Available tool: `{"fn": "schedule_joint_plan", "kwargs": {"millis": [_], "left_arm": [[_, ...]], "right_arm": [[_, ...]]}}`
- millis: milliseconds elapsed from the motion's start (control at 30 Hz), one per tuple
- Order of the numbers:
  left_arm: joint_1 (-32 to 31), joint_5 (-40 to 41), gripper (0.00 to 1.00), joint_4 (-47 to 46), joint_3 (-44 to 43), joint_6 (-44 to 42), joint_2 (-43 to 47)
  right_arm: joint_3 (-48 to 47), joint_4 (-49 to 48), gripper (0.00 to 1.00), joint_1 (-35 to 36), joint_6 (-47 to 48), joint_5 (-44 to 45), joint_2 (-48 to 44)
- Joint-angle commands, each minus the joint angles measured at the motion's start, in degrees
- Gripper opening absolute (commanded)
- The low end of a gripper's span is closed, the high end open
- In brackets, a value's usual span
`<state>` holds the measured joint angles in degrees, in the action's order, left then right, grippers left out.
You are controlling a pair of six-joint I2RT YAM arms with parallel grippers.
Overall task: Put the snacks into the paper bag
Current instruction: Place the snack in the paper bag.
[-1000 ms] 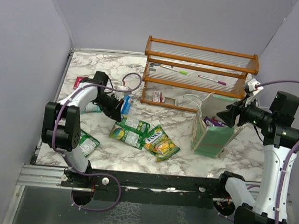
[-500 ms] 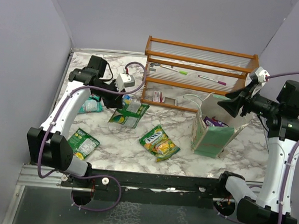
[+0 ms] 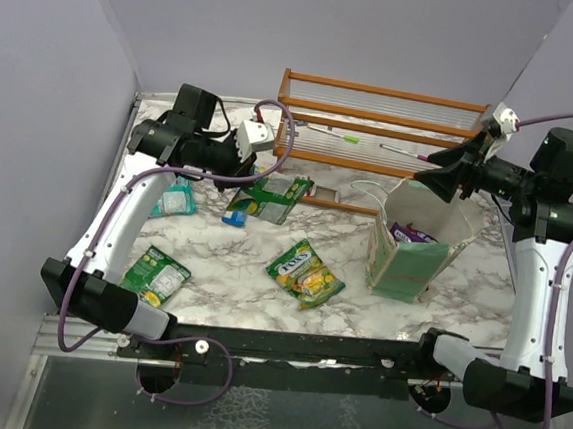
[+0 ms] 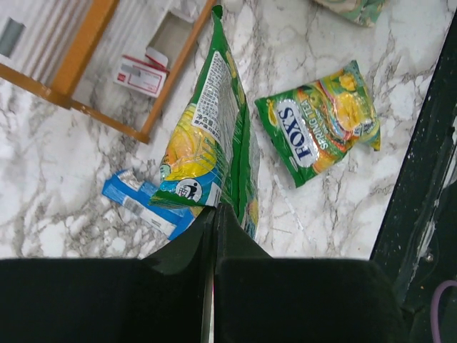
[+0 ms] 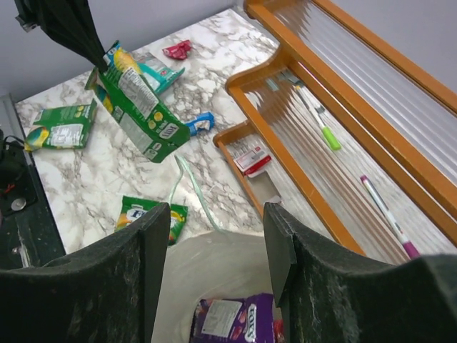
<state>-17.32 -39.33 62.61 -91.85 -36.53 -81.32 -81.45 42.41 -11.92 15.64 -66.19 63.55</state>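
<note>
My left gripper (image 3: pixel 242 173) is shut on a green-and-yellow packet (image 3: pixel 276 195) and holds it in the air in front of the rack; the left wrist view shows the packet (image 4: pixel 207 146) hanging from the closed fingertips (image 4: pixel 214 211). The pale-green paper bag (image 3: pixel 408 269) stands upright at the right, with a purple packet (image 5: pixel 235 318) inside. My right gripper (image 3: pixel 440 180) is open and empty above the bag's mouth (image 5: pixel 214 214). A FOXS packet (image 3: pixel 305 271), another green packet (image 3: pixel 156 275), a teal packet (image 3: pixel 175 202) and the blue bar (image 3: pixel 234 217) lie on the table. A red-pink packet (image 5: pixel 177 48) lies at the far left.
The brown slatted rack (image 3: pixel 384 133) stands at the back, holding a green pen (image 3: pixel 334 133), a pink pen (image 3: pixel 407 154) and a small red-and-white card (image 3: pixel 302 186). The bag's white handle (image 3: pixel 367 188) loops out toward the rack. Purple walls close in the left, back and right.
My left gripper lifted the green-and-yellow packet off the table and carried it up and right, toward the rack. My right gripper rose and moved back above the bag.
</note>
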Motion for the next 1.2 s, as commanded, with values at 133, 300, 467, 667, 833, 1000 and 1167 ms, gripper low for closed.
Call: {"fn": "schedule_joint_plan", "kwargs": {"millis": [133,300,467,667,833,1000,1167], "left_arm": [[-2.0,-0.6,0.00,-1.9,-11.5,4.0,0.4],[-2.9,-1.8,0.00,-3.6,-15.3,5.8,0.1],[-3.4,-2.1,0.00,-5.7,-16.9,6.6,0.1],[-3.7,-3.5,0.00,-9.4,-15.5,7.6,1.4],[-4.0,-3.5,0.00,-12.5,-14.1,9.3,2.5],[-4.0,-3.7,0.00,-14.9,-12.1,10.6,3.9],[-4.1,-5.2,0.00,-15.9,-12.1,12.1,4.7]], "right_arm": [[-5.8,-6.3,0.57,11.1,-2.6,1.1,6.2],[-10.4,-4.5,0.58,16.1,-1.3,0.1,11.0],[-15.6,-3.7,0.59,19.8,0.0,-0.5,14.7],[-18.1,-5.9,0.60,24.2,-0.6,-0.8,17.4],[-20.1,-4.4,0.61,28.7,1.2,-0.2,19.4],[-21.7,-3.6,0.64,31.9,2.8,1.0,20.5],[-22.7,-2.3,0.65,34.2,4.5,3.7,22.7]]}}
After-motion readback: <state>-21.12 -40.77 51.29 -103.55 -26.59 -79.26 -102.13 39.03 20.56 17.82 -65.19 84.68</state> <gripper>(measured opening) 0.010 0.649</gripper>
